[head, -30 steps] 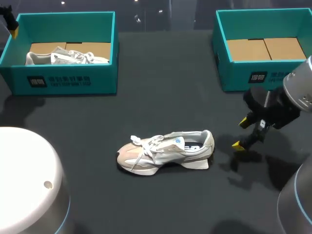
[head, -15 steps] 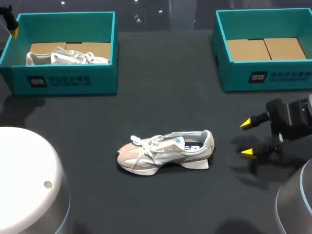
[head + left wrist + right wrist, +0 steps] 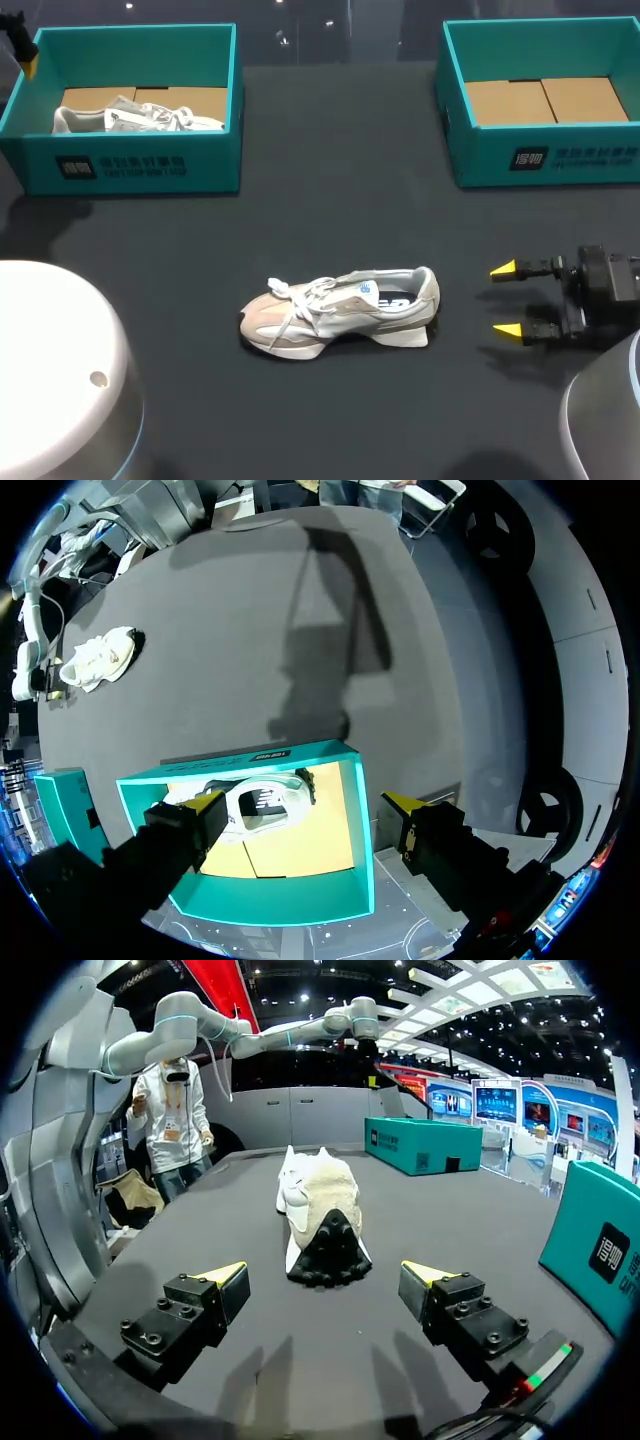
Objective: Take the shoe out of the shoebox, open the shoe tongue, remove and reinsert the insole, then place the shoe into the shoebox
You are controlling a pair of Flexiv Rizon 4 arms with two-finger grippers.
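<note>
Right end effector (image 3: 505, 298) lower, near shoe (image 3: 340, 310)

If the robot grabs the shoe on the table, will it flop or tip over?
Probably not tip: the shoe sits flat on its wide sole. Its thick sole likely stays stiff, but the soft top and loose laces would probably squash and dangle.

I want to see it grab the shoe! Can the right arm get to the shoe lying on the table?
Probably yes. The right gripper is open and points at the heel of the shoe, and only bare table lies between them.
</note>
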